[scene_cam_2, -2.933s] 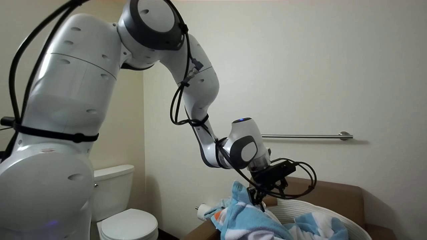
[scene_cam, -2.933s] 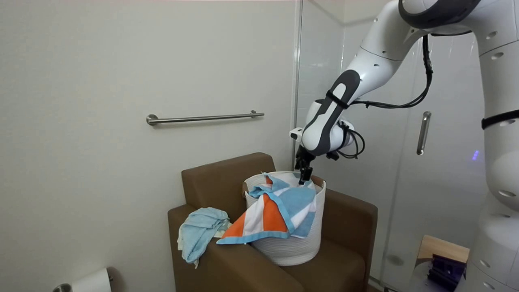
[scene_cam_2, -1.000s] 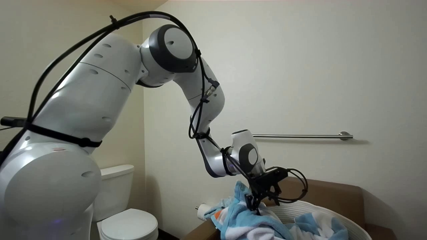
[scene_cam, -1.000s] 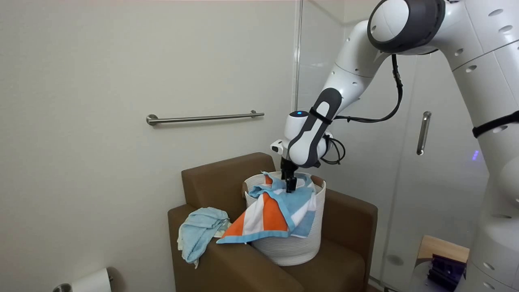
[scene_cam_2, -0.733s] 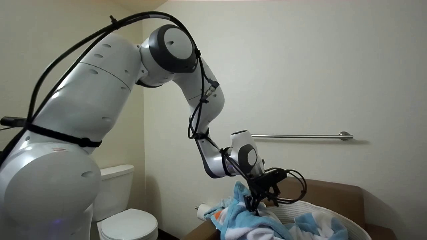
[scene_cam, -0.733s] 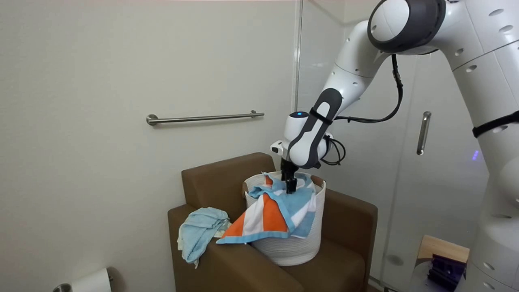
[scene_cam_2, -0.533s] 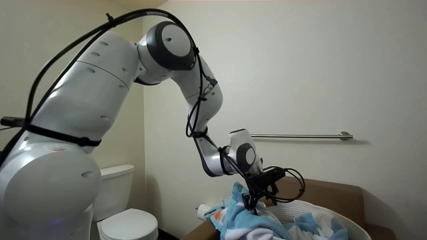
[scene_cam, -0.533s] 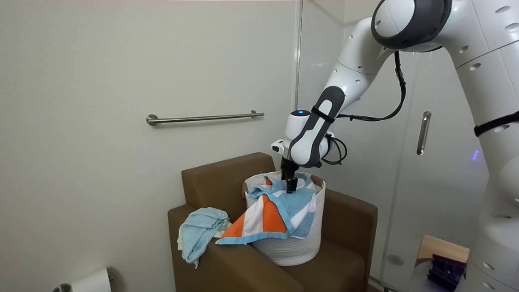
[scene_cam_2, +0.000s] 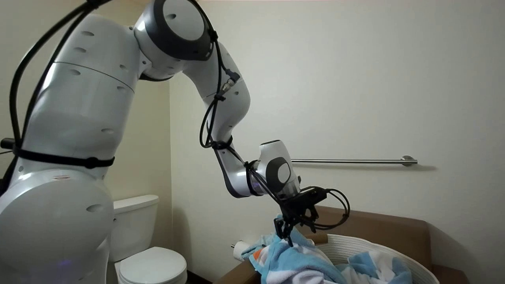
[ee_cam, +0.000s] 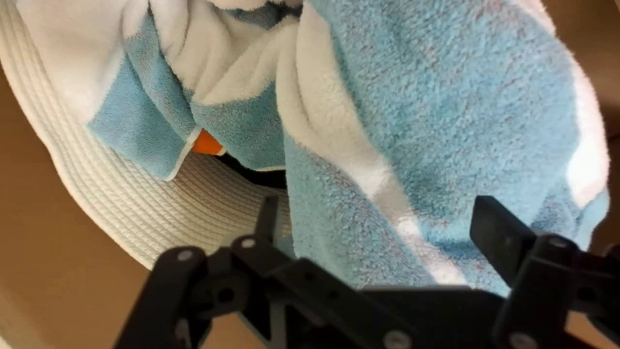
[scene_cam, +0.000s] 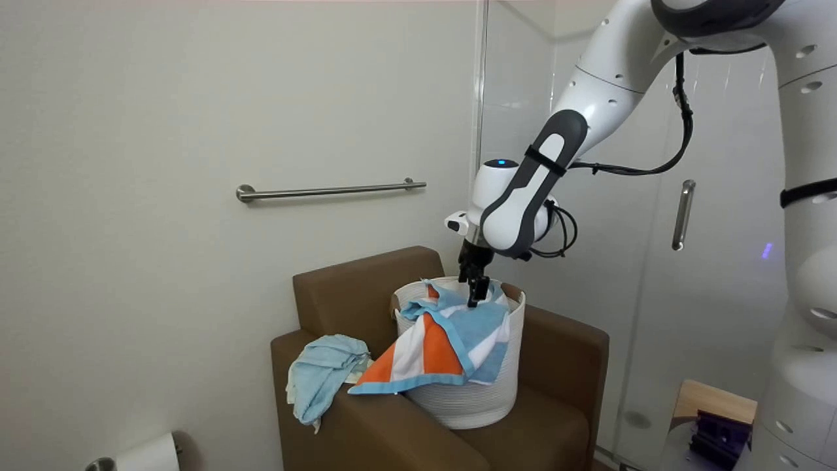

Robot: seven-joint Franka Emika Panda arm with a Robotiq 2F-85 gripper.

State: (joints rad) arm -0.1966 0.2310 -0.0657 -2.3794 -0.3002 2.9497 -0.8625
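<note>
Striped towel (ee_cam: 465, 111) is seen just below the gripper (ee_cam: 377, 213), draped over the rim of a white woven basket (scene_cam: 461, 405). Fingers (ee_cam: 494, 232) are set wide apart, the towel's blue and white framed between them in the wrist view; whether it is touched cannot be told. Below both, the basket is borne by a brown armchair (scene_cam: 363, 288). Well apart from the gripper, a pale blue cloth (scene_cam: 330, 369) is draped over the armrest (scene_cam: 399, 425). Above gripper height, a metal bar (scene_cam: 333, 191) is wall-mounted.
</note>
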